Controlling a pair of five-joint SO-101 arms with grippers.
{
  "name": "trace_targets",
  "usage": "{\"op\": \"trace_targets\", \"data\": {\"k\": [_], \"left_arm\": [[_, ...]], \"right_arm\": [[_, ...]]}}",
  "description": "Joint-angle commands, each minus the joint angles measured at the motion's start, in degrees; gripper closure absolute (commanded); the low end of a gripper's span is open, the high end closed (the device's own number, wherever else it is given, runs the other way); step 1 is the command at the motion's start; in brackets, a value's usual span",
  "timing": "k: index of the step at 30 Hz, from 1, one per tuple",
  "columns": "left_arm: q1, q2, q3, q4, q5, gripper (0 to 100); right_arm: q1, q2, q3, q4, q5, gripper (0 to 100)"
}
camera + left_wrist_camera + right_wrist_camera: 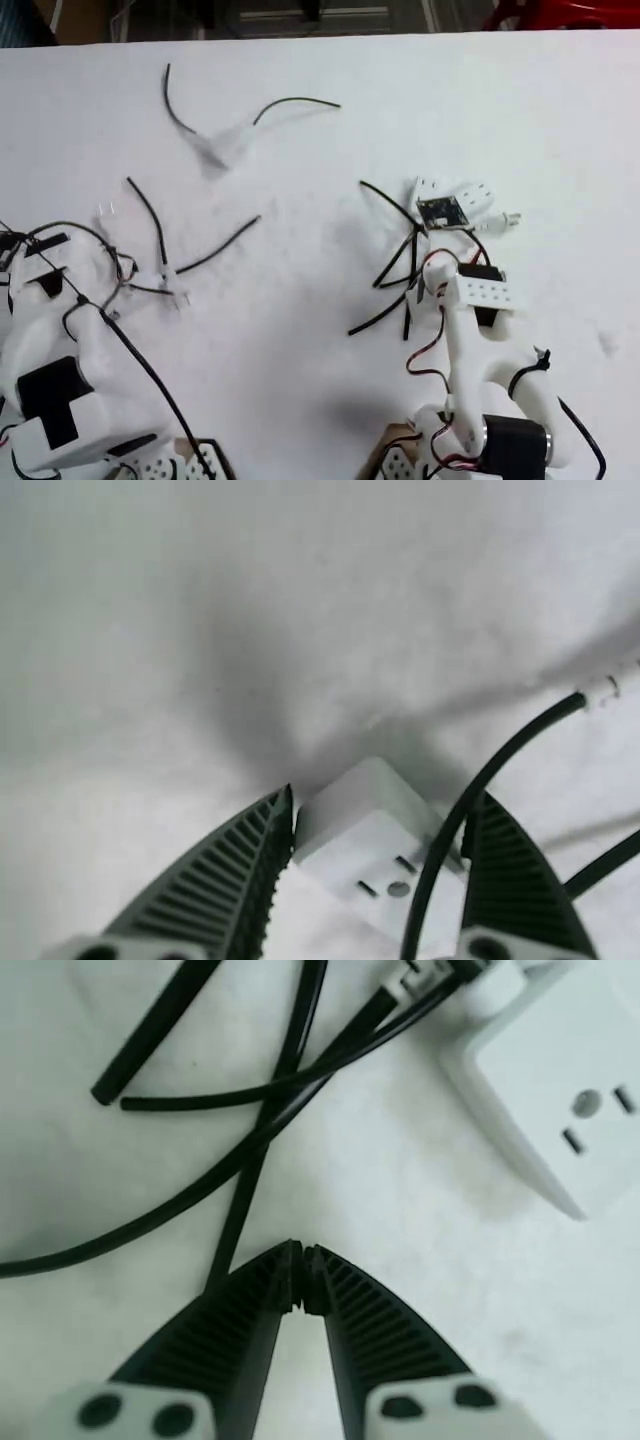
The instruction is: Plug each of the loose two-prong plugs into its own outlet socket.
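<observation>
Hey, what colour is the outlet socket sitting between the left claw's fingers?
The outlet socket is white, best seen in the left wrist view.

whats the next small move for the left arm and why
Probably shut the left gripper on the outlet socket: its jaws stand open on either side of it. A black cable runs between the socket and one jaw, so it may get pinched too.

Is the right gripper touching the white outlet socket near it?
Apart. In the right wrist view, bare table lies between the shut right gripper and the outlet socket.
</observation>
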Motion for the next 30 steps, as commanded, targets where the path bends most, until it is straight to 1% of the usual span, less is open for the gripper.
{"op": "trace_targets", "data": {"k": [1, 2, 4, 6, 12, 15, 19, 21, 23, 25, 26, 30], "left_arm": [[1.01, -0.75, 0.00, -0.18, -0.09, 74], [1.01, -0.75, 0.00, -0.26, -1.41, 74], [1.01, -0.75, -0.26, -0.53, -6.95, 74], [0.92, -0.84, -0.44, -0.88, -14.15, 74], [-1.54, -0.92, -0.44, -7.56, -35.78, 74], [-1.63, -1.10, -0.44, -10.02, -46.07, 74], [-1.63, -1.19, -2.99, -9.85, -62.68, 74], [-1.80, -1.27, -5.01, -9.58, -68.22, 74], [-1.89, -1.27, -7.65, -6.24, -67.78, 74], [-1.89, -1.54, -10.90, 0.62, -63.38, 74], [-1.89, -2.07, -12.48, 3.96, -59.69, 74], [-3.30, -7.69, -17.85, 15.74, -40.79, 73]], "right_arm": [[-0.22, 0.04, -0.18, -0.31, 0.44, 97.4], [-0.22, 0.04, -0.18, -0.31, 0.44, 97.4], [-0.22, 0.04, -0.18, -0.31, 0.44, 97.4], [-0.22, 0.04, -0.18, -0.31, 0.44, 97.4], [-0.22, 0.04, -0.18, -0.31, 0.44, 97.4], [-0.22, 0.04, -0.18, -0.31, 0.44, 97.4], [-0.22, 0.04, -0.18, -0.31, 0.44, 97.4], [-0.22, 0.04, -0.18, -0.40, 0.44, 97.4], [-0.22, 0.04, -0.18, -0.40, 0.44, 97.4], [-0.22, 0.04, -0.18, -0.40, 0.44, 97.4], [-0.22, 0.04, -0.18, -0.40, 0.44, 97.4], [-0.22, 0.04, -0.18, -0.40, 0.44, 97.4]]}}
